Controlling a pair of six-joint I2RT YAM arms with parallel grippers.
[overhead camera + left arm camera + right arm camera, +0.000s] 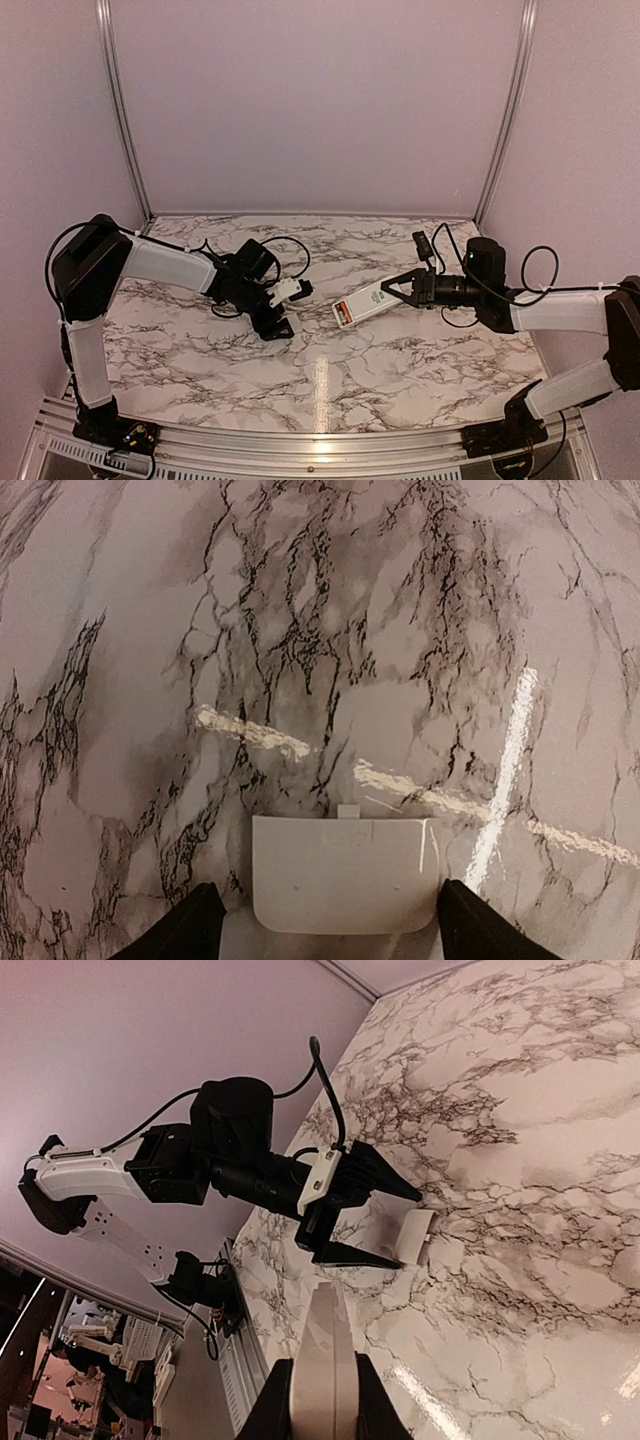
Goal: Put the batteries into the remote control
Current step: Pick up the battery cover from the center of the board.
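Straddling a small white rounded-rectangle plastic lid [345, 870] with the left gripper [330, 900], black fingers [195, 925] standing apart on either side and not seeming to touch it. Lying flat on the grey-veined white marble table [300, 630], small tab pointing away from the wrist.

Clamping one end of the small white rectangular plastic remote control [362, 300] in the right gripper [392, 290], jaws pressed together on its sides, near the table's middle and well apart from the lid. Not resting on the marble but hanging well above it.

Risking a skid: pinching a thin flat lid from the sides, low against a glossy surface, likely squirting it forward or scraping fingertips on the marble. Risking also a tilt of the remote, gripped at one end only, and so spilling anything sitting loose inside.

Taking the battery bay as the only container here: showing an orange-red patch [343, 311] at the remote's free end, possibly the orange-red battery seated there, too small to confirm. Not finding the gold battery in any view. Judging the bay uncovered, with the lid lying apart and closing not yet done.
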